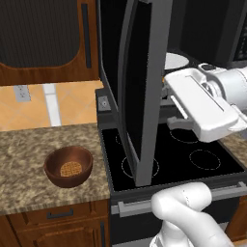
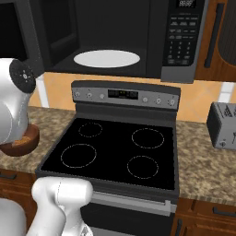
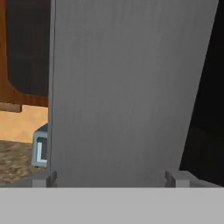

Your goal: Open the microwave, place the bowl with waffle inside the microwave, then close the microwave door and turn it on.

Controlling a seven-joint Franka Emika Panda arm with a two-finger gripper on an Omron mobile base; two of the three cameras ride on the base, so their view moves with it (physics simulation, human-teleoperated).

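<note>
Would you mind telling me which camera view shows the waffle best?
The left base view: the waffle lies in plain sight inside the bowl on the counter left of the stove. In the right base view the arm hides most of the bowl, so no waffle can be made out. The hand view faces the microwave door.

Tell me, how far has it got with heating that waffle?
Done: the microwave door stands open. In hand: nothing; the open gripper faces the door's grey edge. Left: the bowl with the waffle sits on the counter; it must go inside, then closing and starting.
</note>
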